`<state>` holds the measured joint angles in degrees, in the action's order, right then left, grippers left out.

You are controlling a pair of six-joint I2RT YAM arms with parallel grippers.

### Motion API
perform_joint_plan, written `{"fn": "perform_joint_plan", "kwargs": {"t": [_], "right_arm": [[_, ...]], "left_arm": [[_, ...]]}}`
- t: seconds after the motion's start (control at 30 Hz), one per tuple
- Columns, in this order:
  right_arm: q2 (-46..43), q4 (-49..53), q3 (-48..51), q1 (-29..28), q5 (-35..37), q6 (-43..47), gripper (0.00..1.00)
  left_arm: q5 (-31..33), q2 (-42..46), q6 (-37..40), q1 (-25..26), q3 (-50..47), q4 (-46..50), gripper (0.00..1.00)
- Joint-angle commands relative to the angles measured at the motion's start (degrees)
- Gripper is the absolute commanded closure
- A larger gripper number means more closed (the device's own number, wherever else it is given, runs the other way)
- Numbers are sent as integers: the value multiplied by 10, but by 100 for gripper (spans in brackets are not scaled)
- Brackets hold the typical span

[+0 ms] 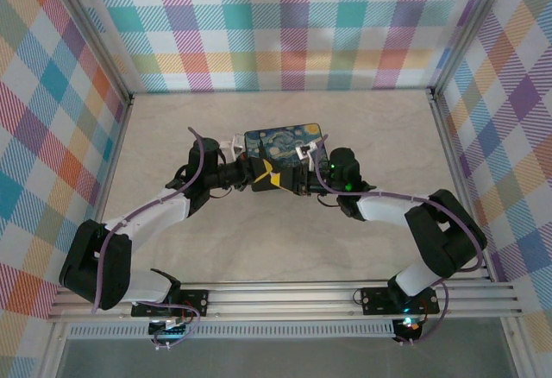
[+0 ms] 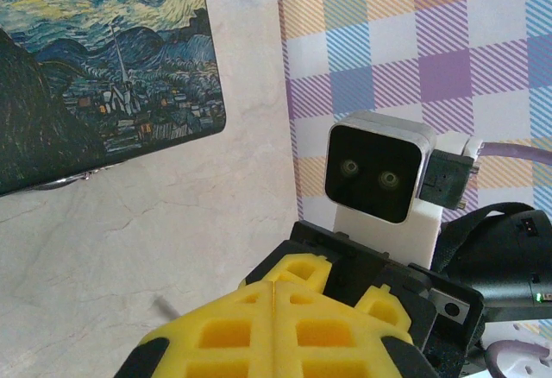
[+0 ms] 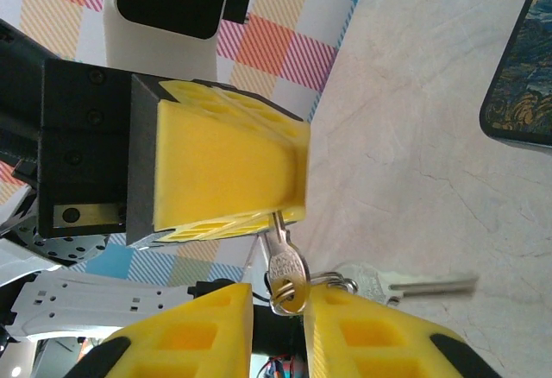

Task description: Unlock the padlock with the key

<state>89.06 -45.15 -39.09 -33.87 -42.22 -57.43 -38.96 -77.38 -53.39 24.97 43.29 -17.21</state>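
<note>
The key (image 3: 285, 266) is small and silvery and hangs on a ring. Its blade runs up between the yellow fingers (image 3: 228, 162) of my left gripper (image 2: 274, 285), which is shut on it. The key's head and ring sit in the gap of my right gripper (image 3: 278, 296). That gripper's right finger touches the head, while a small gap shows at its left finger. A second silvery key (image 3: 366, 281) dangles from the same ring. Both grippers meet tip to tip at mid table, left gripper (image 1: 266, 175) facing right gripper (image 1: 291, 183). The padlock is hidden.
The black box with a starry-night lid (image 1: 283, 139) lies just behind the grippers, also seen in the left wrist view as the box (image 2: 95, 67). Checked walls (image 1: 285, 24) and metal rails close in the pale table (image 1: 216, 248).
</note>
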Motion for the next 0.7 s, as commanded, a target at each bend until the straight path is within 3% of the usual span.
{"fn": "perform_joint_plan", "kwargs": {"t": [0.0, 0.2, 0.67], "right_arm": [[-26, -8, 6, -5, 1, 13, 72], [-56, 42, 21, 12, 4, 37, 62], [-38, 26, -6, 4, 5, 26, 66]], "left_arm": [[-16, 19, -6, -6, -7, -26, 100], [-24, 24, 4, -6, 3, -8, 100], [-29, 27, 2, -5, 7, -8, 100]]}}
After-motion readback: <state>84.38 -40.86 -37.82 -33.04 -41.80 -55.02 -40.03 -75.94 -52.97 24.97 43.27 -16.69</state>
